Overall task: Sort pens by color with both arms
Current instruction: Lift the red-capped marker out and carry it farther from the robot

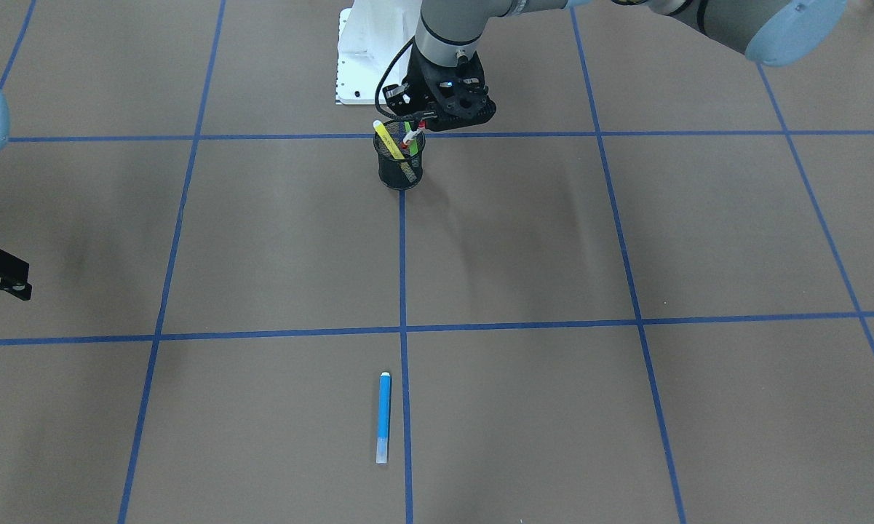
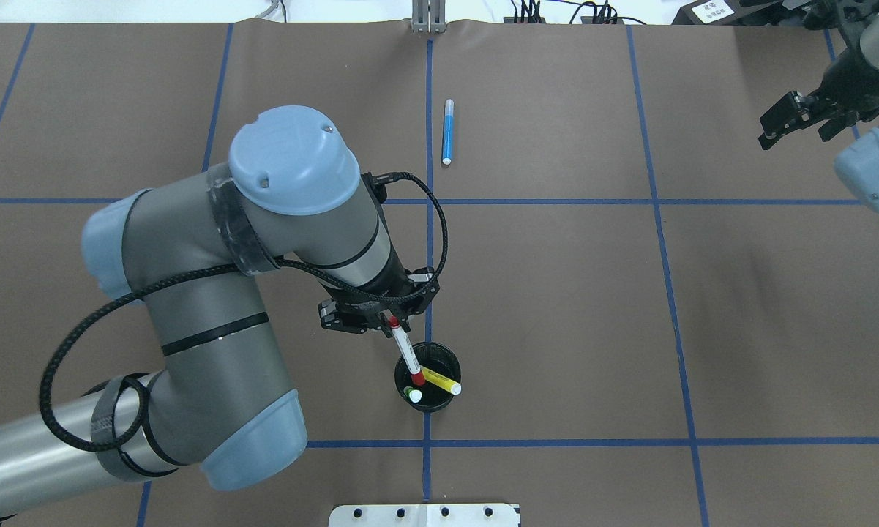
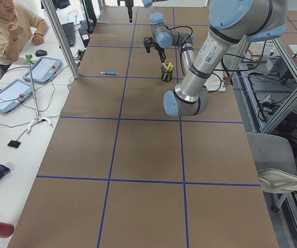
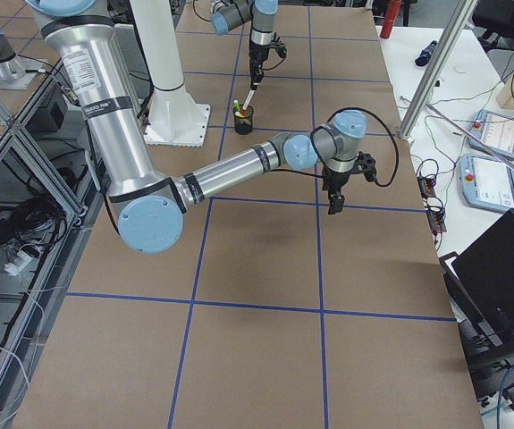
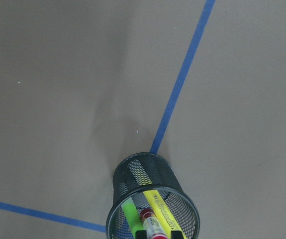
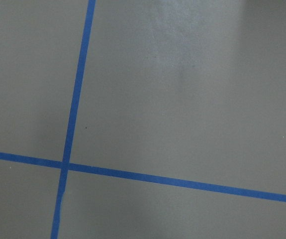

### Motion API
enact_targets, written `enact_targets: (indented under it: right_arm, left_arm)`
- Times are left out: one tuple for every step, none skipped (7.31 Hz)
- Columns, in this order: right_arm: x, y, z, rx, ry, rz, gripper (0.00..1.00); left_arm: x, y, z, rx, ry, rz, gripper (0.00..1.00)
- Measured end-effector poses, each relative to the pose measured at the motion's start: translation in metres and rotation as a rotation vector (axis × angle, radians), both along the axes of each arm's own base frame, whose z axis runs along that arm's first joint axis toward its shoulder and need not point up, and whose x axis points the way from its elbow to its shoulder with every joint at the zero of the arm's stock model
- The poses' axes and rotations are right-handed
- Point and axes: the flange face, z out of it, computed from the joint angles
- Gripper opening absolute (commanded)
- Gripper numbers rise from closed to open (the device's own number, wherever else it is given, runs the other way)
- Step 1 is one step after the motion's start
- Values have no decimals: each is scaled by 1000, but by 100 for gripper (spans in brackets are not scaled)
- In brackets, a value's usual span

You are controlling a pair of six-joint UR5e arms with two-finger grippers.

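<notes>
Blue pen [image 1: 383,416] lies flat, well short of the cup [image 1: 399,171]. Cup holds the yellow highlighter [image 1: 387,142], green highlighter [image 5: 131,215] and the red-ended pen [image 2: 406,351], its top pinched by the left gripper [image 2: 392,320]. Right gripper [image 2: 796,132] hangs spread, far off to the cup's side.

Left arm [image 2: 205,293]: folded at the elbow, forearm reaching toward the table's middle line.
Left wrist: turned steeply down.
Left gripper [image 2: 393,320]: fingers pinched on the top end of a tilted red-ended pen [image 2: 408,357].
Right arm [image 4: 239,170]: stretched far out to its own side.
Right gripper [image 2: 796,132]: pointing down, jaws apart, holding nothing, hanging above the table.
</notes>
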Motion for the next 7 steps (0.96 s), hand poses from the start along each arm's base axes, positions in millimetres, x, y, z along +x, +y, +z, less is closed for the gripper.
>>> enact_targets:
  right_arm:
    - [0,0,0,0,0,0,100]
    - [0,0,0,0,0,0,100]
    - [0,0,0,0,0,0,100]
    - [0,0,0,1,0,0,100]
    - [0,0,0,1,1,-1,100]
    - [0,0,1,0,1,0,100]
    - [0,0,0,0,0,0,100]
  left_arm:
    - [-15,-12,-2,22,5,-30,0]
    - [-31,-28,-4,56,10,-58,0]
    - [-48,-45,-6,99,16,-92,0]
    - [-64,-62,-8,152,23,-146,0]
    - [-73,-74,-10,205,28,-199,0]
    - [-78,-79,-12,233,31,-229,0]
    - [-80,-81,-13,249,34,-245,0]
